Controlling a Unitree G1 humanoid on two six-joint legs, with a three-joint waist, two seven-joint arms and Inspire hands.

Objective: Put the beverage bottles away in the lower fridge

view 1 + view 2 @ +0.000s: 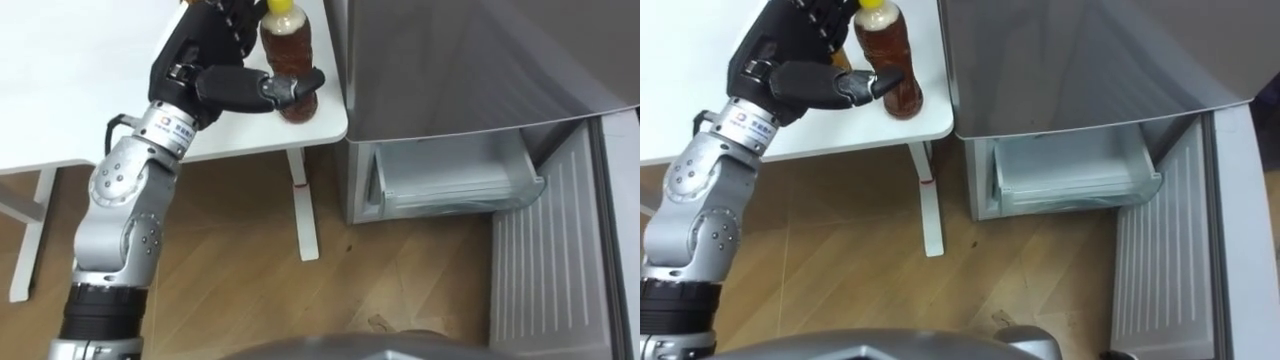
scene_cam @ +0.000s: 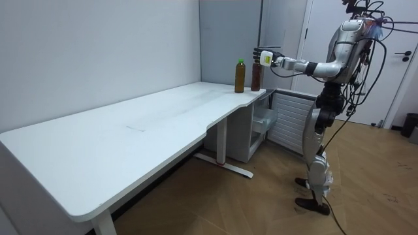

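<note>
A brown drink bottle with a yellow cap [image 1: 288, 55] stands upright at the table's near right corner [image 1: 325, 130]. My left hand [image 1: 215, 85] is raised beside it. The thumb [image 1: 285, 90] reaches across the bottle's front, and the fingers stand spread on its left side without being wrapped round it. In the room view the left hand [image 2: 261, 55] is open, level with the bottle's top [image 2: 256, 73]. A second brown bottle with a green cap [image 2: 240, 76] stands just beyond it. The lower fridge compartment [image 1: 455, 180] is open.
The grey fridge [image 1: 470, 60] stands right of the white table [image 2: 130, 137]. Its lower door [image 1: 550, 260] is swung out over the wooden floor [image 1: 260, 270]. A white table leg [image 1: 303, 205] stands between table and fridge. I stand in front of the fridge, facing the table corner.
</note>
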